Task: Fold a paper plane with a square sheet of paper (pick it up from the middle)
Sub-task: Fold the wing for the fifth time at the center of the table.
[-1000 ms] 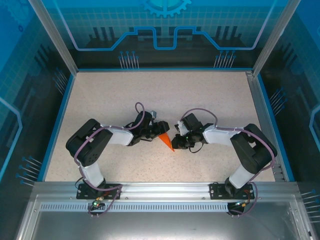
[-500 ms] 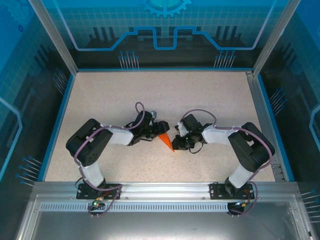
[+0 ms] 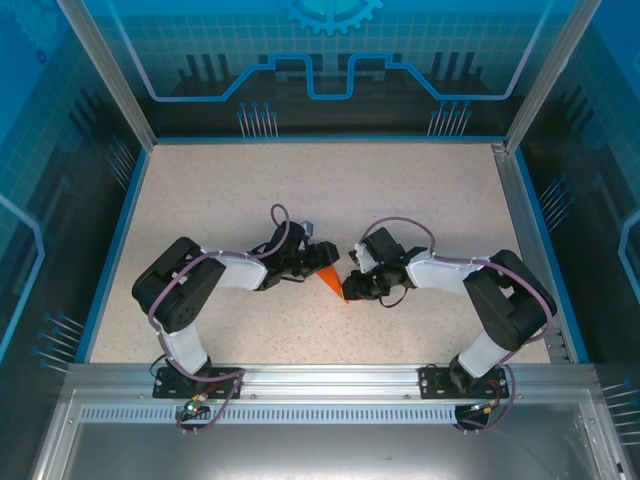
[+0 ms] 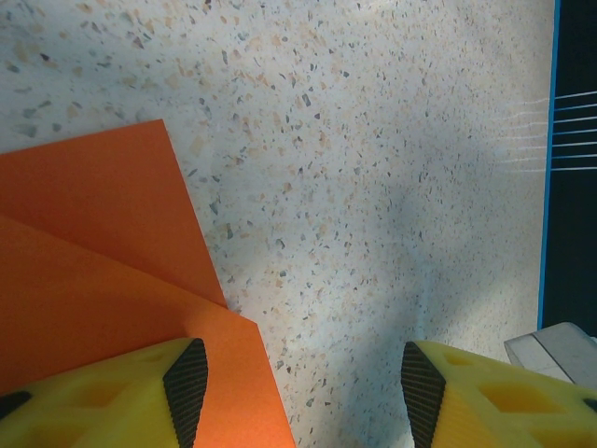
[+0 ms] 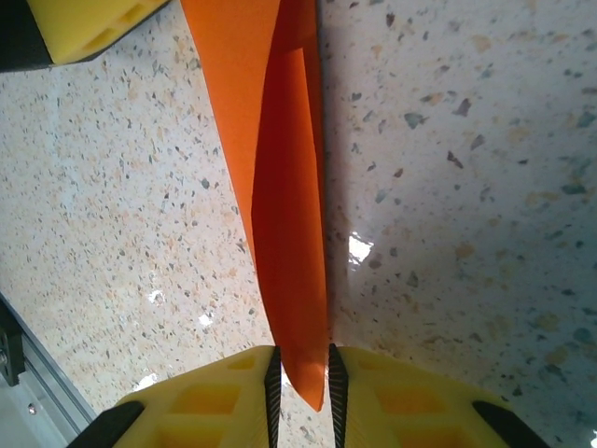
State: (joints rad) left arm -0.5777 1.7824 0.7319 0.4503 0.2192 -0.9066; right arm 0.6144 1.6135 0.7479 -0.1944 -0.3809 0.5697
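The sheet of paper [image 3: 332, 281] is folded into a narrow orange wedge lying on the speckled table between the two arms. In the right wrist view the wedge [image 5: 280, 187] stands partly on edge, and its tip sits between the pads of my right gripper [image 5: 300, 383]. Those pads are slightly apart, with thin gaps beside the paper. My left gripper [image 4: 298, 392] is open wide at the wedge's other end. Its left finger [image 4: 112, 392] rests over the layered orange paper [image 4: 93, 243], with bare table between the pads.
The blue table rim [image 4: 548, 187] runs along the right of the left wrist view. A yellow finger of the left gripper [image 5: 84, 23] shows at the top left of the right wrist view. An aluminium rail [image 3: 320, 380] lies at the near edge.
The right gripper's jaws have parted a little around the paper's tip. The right arm's elbow has shifted slightly. The left arm and the paper stay where they were.
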